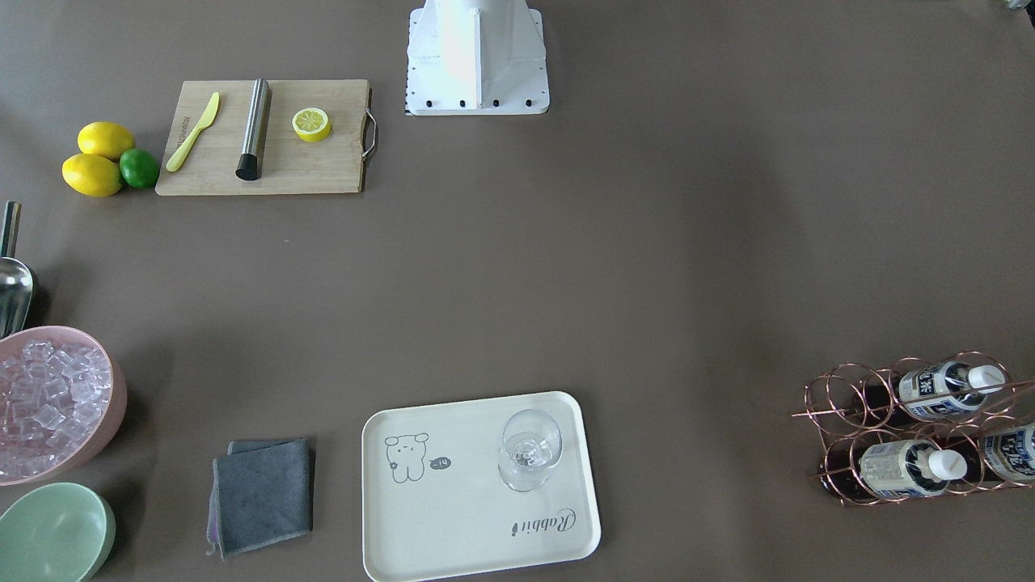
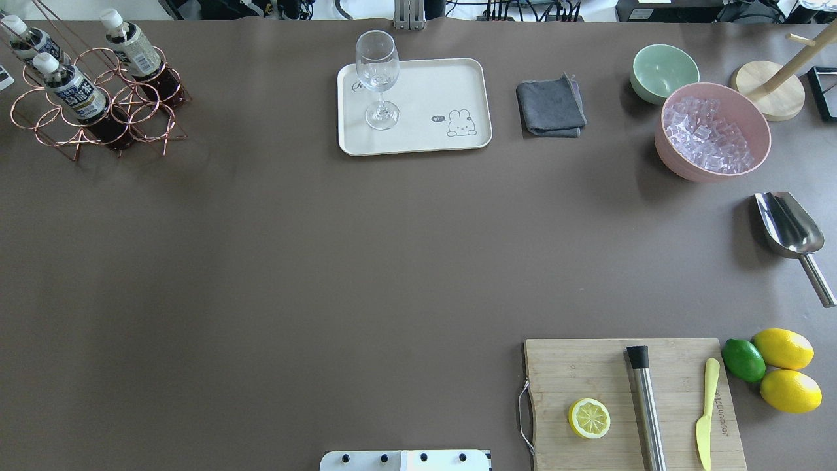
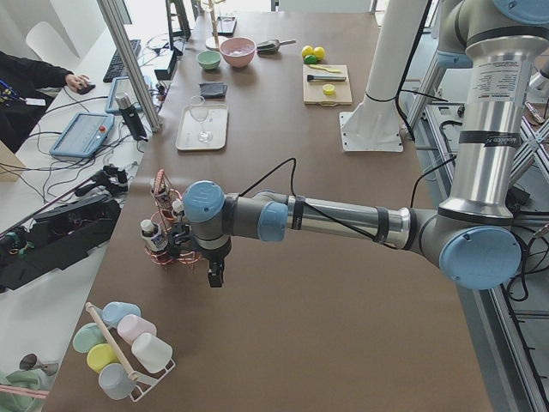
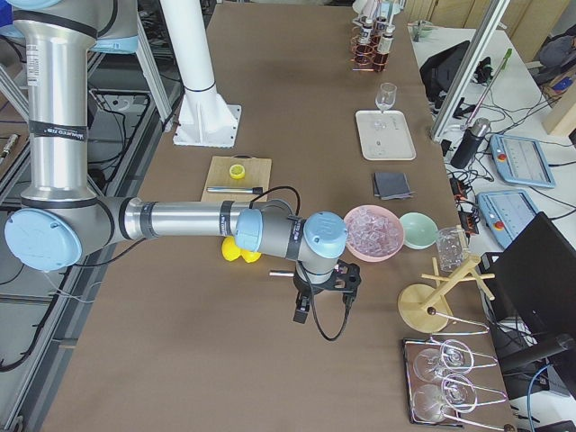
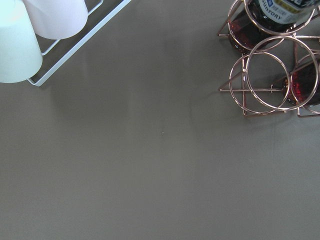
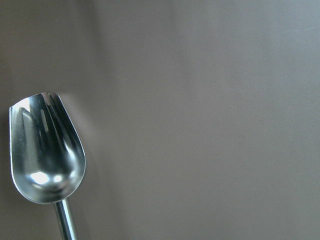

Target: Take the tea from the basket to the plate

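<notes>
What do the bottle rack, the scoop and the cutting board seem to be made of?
The rack looks like thin metal wire, shiny copper colour. The scoop seems polished steel: it mirrors light. The cutting board looks like pale wood, perhaps bamboo, with visible strips.

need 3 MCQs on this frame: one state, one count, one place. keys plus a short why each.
1. The lemon on the board is: A whole; B halved; C peeled.
2. How many tea bottles stand in the basket? A two; B four; C three.
3. The glass stands: A on the board; B in the basket; C on the plate.

Key:
1 B, its cut face with segments points up.
2 C, three show in both the overhead and front views.
3 C, its foot rests on the plate near one end.
</notes>
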